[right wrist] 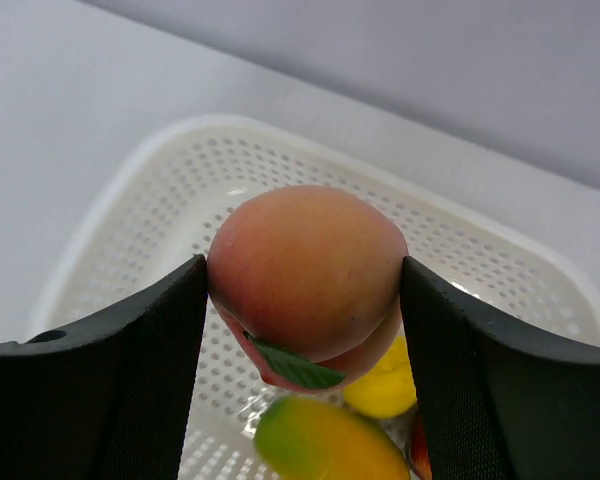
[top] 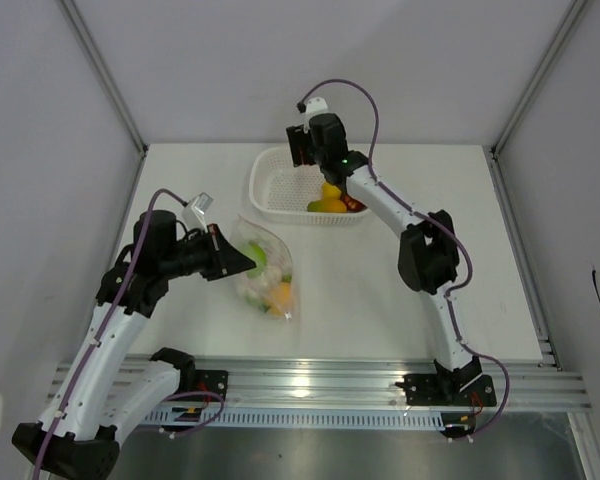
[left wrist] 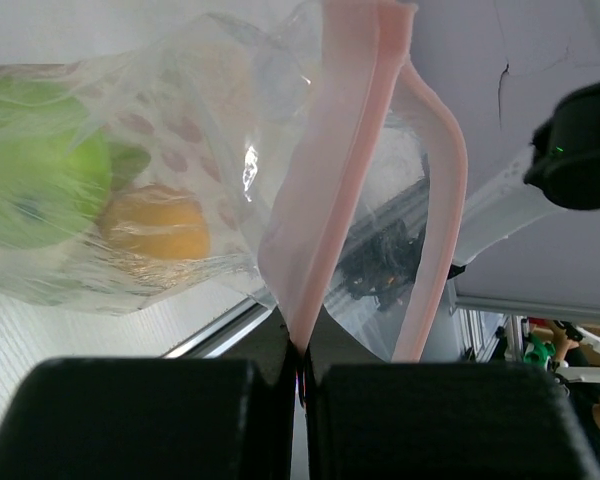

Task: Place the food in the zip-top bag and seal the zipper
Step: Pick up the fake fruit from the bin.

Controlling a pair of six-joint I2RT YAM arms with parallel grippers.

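Note:
The clear zip-top bag (top: 265, 272) lies mid-table with a green apple (left wrist: 40, 170), an orange citrus (left wrist: 155, 225) and other food inside. My left gripper (left wrist: 302, 375) is shut on one lip of the pink zipper (left wrist: 330, 180), while the other lip (left wrist: 442, 200) bows away, so the mouth gapes. Over the white basket (right wrist: 130, 240), my right gripper (right wrist: 303, 270) is shut on a peach (right wrist: 305, 250), lifted off the basket floor. Below it lie a mango (right wrist: 325, 445), a yellow citrus (right wrist: 385, 385) and a sliver of dark red apple (right wrist: 417, 455).
The white perforated basket (top: 275, 195) stands at the back of the table, just behind the bag. In the top view my right gripper (top: 306, 148) hangs over its middle. Grey walls enclose the table on three sides, and a metal rail (top: 320, 385) runs along the near edge.

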